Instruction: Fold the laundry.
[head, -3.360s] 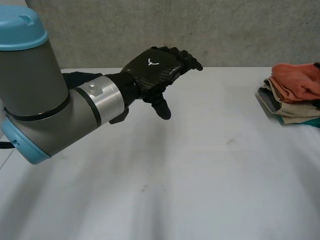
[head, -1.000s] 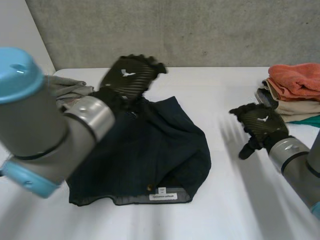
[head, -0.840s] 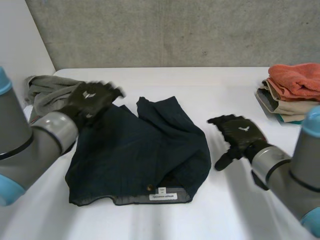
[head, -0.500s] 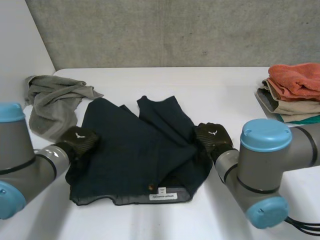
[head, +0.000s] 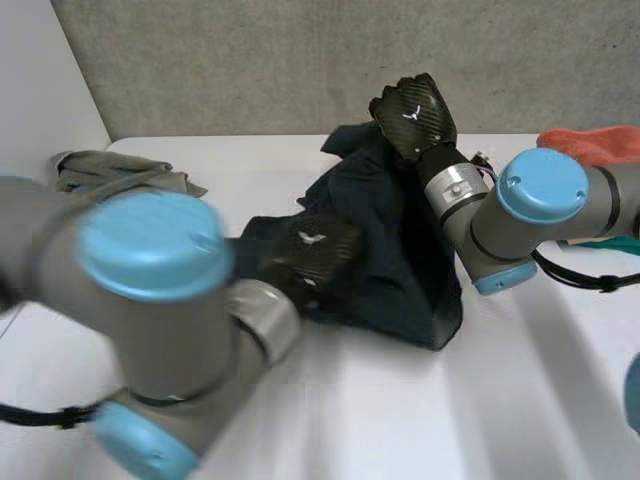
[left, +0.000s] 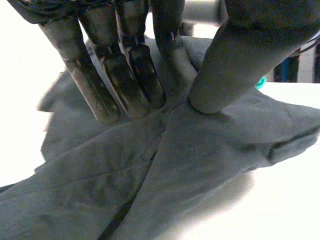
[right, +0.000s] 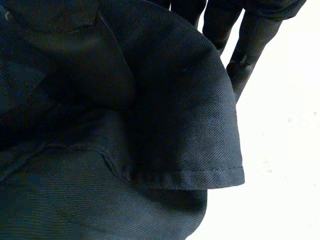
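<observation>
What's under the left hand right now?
The dark garment, pinched into a ridge between the left hand's fingers and thumb. Whatever lies beneath that cloth is covered.

Garment (head: 400, 250) mid table (head: 400, 420); crumpled cloth (head: 120, 172) far L, clothes stack (head: 600, 145) far R; L hand (head: 318, 252) on garment, R hand (head: 415, 115) at its far edge.

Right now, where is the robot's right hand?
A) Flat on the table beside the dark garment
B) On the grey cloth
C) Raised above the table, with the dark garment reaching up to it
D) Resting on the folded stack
C: in the head view the right hand is high above the table, and the dark garment reaches up from the table to it.
</observation>
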